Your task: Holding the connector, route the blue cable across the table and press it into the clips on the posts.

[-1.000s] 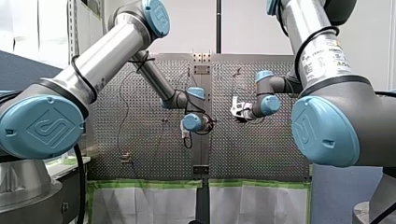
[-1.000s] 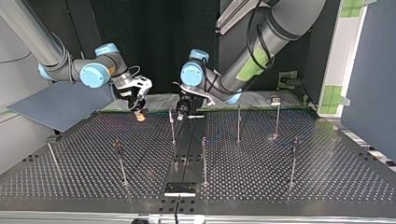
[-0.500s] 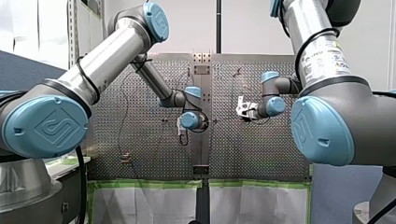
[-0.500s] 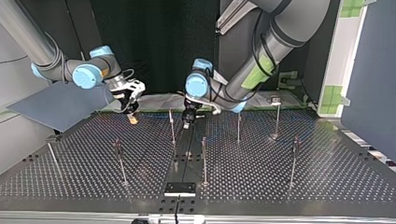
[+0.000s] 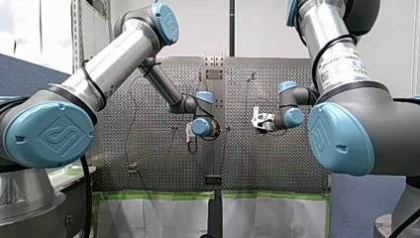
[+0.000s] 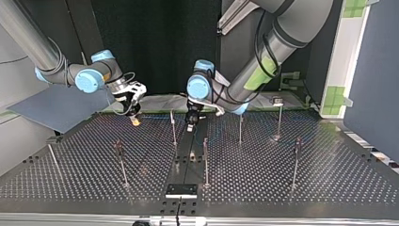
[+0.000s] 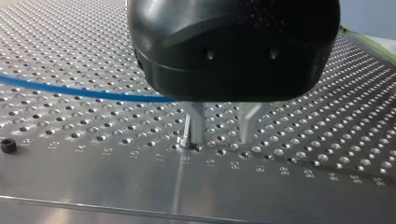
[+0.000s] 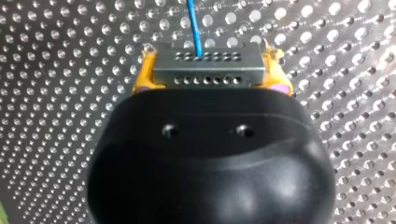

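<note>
My right gripper (image 8: 208, 52), with yellow pads (image 8: 142, 79), is shut on a grey connector (image 8: 208, 71) that has rows of small holes. The blue cable (image 8: 194, 23) leaves the connector and runs ahead over the perforated table. In the top view this right gripper (image 6: 134, 117) hangs low at the far left. My left gripper (image 7: 219, 137) points down at the table's middle strip, its metal fingers (image 7: 194, 128) apart with nothing between them. The blue cable (image 7: 88, 92) lies on the table beside and behind them. In the top view the left gripper (image 6: 190, 124) stands by a thin post (image 6: 173, 126).
Several thin upright posts stand across the table, among them a post (image 6: 205, 160) near the middle, a post (image 6: 240, 127) and a post (image 6: 296, 162) to the right. A small black plate (image 6: 181, 190) sits at the near edge. A black screw (image 7: 8, 146) lies beside the strip.
My left gripper has swung down toward the middle strip. My right gripper has drifted a little to the top view's left with the connector.
</note>
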Robot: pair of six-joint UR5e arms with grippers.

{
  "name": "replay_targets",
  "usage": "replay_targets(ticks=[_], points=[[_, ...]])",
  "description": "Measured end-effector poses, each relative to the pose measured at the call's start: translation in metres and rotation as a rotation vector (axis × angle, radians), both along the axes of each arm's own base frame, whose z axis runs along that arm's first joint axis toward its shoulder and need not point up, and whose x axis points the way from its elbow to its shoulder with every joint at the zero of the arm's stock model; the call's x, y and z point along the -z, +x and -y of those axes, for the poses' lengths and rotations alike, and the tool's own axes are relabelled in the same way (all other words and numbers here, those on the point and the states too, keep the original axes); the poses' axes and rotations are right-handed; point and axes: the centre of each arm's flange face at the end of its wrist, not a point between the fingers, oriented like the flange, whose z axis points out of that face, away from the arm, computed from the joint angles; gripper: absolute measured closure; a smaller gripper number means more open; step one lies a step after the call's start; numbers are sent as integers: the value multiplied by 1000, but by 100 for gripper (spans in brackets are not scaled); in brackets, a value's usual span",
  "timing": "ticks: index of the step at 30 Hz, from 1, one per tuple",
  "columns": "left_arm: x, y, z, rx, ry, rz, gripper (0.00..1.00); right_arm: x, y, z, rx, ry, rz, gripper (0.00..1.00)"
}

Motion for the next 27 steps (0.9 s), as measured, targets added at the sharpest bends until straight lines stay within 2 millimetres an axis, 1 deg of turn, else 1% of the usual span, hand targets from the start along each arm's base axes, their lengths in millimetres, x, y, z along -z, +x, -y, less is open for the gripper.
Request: replay_targets(ticks=[1, 2, 3, 8, 14, 20, 27], points=[[0, -1, 0, -5, 3, -3, 4, 0, 0, 0, 0, 0, 0, 100], [1, -2, 0, -11, 8, -8, 4, 0, -1, 1, 0, 0, 0, 100], [1, -3, -1, -18, 15, -15, 0, 0, -2, 1, 1, 1, 0, 100], [3, -9, -3, -50, 47, -42, 0, 0, -6, 3, 8, 5, -1, 100], [-10, -23, -2, -88, 71, -70, 0, -3, -14, 8, 23, 6, 0, 100], [-26, -48, -3, -119, 79, -71, 0, -13, -24, 12, 40, -1, 1, 100], [-40, -88, 7, -112, 86, -80, 0, -15, -27, 12, 42, 7, -8, 100]])
